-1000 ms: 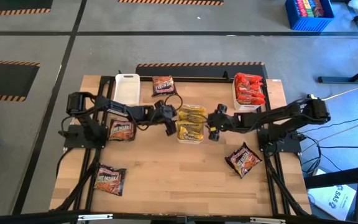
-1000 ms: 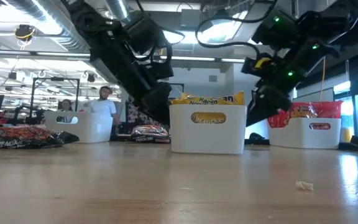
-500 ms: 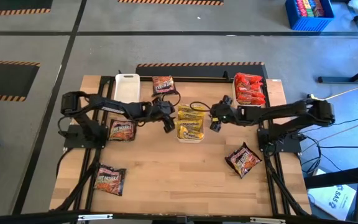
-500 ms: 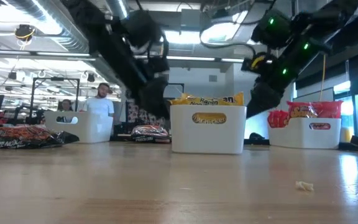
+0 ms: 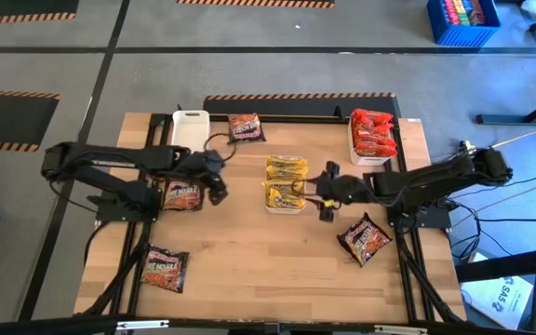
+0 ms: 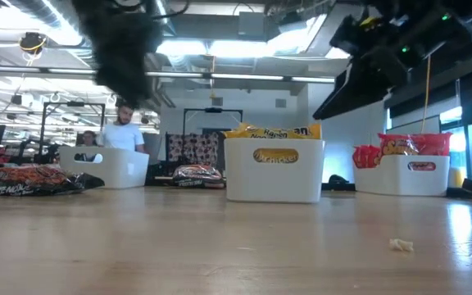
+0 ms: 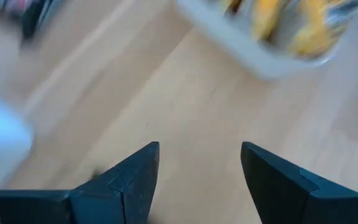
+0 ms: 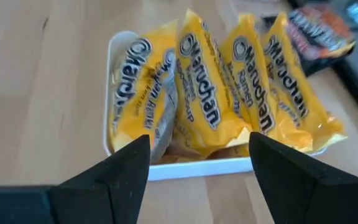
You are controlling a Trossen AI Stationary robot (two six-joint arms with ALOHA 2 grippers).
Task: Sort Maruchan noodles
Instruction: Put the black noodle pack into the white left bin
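Note:
Yellow Maruchan noodles (image 5: 287, 180) stand on edge in a white tray (image 8: 185, 168) at the table's middle. Red ones (image 5: 372, 133) fill a tray at the far right. Dark packets lie flat on the wood: one (image 5: 182, 194) at the left, one (image 5: 245, 127) at the far edge, one (image 5: 164, 268) near left, one (image 5: 365, 239) near right. My left gripper (image 5: 218, 191) hangs open beside the left dark packet, with bare wood between its fingers (image 7: 199, 168). My right gripper (image 5: 317, 194) is open just right of the yellow tray, facing the packets (image 8: 197, 162).
An empty white tray (image 5: 190, 130) stands at the far left of the table. Bare wood lies along the near middle (image 5: 268, 261). A blue crate (image 5: 462, 20) sits on the floor beyond the table. People show in the room behind the table (image 6: 125, 135).
My left gripper has pulled away from the yellow tray toward the table's left edge, rising and rolling as it went; most of this came in the last half second. My right gripper has risen and drawn back a little from the tray. Both stayed open. No packet has moved.

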